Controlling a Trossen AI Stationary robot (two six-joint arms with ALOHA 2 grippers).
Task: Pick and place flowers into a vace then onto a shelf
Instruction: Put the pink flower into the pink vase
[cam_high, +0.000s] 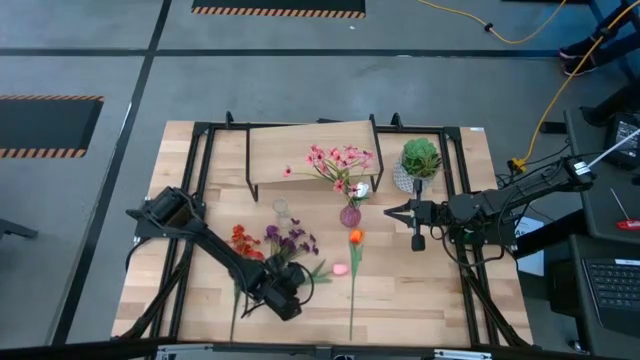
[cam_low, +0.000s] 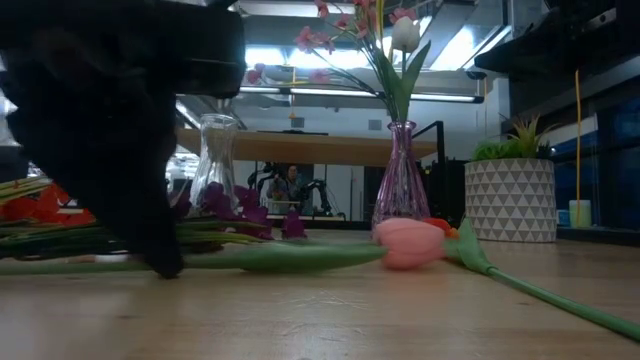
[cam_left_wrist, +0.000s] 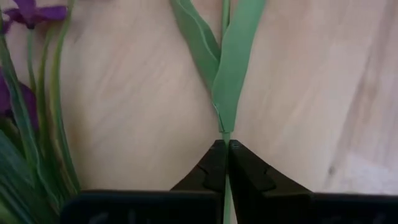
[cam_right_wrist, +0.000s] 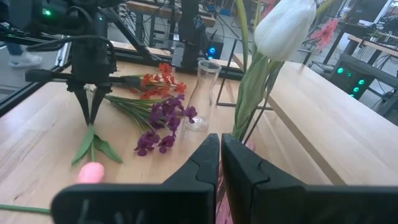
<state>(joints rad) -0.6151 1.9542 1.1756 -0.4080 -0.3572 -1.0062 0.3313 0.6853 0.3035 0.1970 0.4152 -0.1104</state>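
- Flowers lie loose on the pale wooden tabletop near its front edge: a red spray, a purple spray, a pink tulip and an orange tulip on a long thin green stem.
- Pink tulip's stem runs across the board in the low view, blossom toward the right; in the high view the left arm covers most of it.
- Orange tulip's long axis runs from the table's front edge back toward the vases, blossom at the far end.
- Left gripper is low at the table's front left — its dark tapered fingers are pressed together on the pink tulip's stem, just below two flat, smooth leaves.
- Purple glass vase stands upright in front of the shelf and holds pink blossoms and a white tulip.
- Clear glass vase, narrow-necked, stands upright beside it.
- Round green plant sits in a white patterned pot right of the shelf.
- Right gripper hovers just right of the purple vase — fingers pressed together, holding nothing.
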